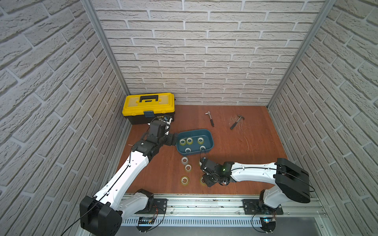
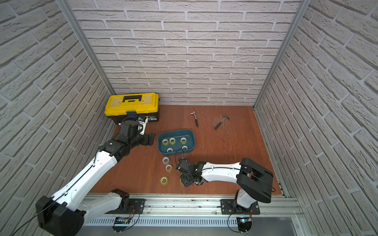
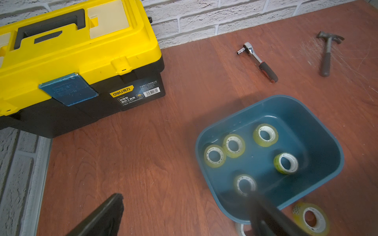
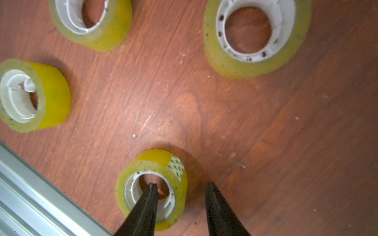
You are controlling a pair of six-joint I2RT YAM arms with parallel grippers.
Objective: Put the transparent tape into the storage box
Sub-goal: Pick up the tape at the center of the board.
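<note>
Currently | right gripper (image 4: 181,183) part-open, empty | straddles transparent tape roll (image 4: 141,166) wall at front edge of table (image 4: 286,122) | pre-pinch for storage box (image 1: 194,133).

surface (image 4: 286,122) was reddish wood veneer, matt, scratched, dusty. tape rolls (image 4: 253,38) were glossy yellowish clear film on white plastic cores. storage box (image 3: 327,143) was smooth teal plastic, slight sheen. toolbox (image 3: 81,51): yellow-black plastic. ratchet (image 3: 252,53): polished metal.

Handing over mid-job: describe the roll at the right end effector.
Start at the metal rail along the front. Among the loose rolls near it, it's the tape roll straddled by the right end effector, the only one showing a green-printed tab.
</note>
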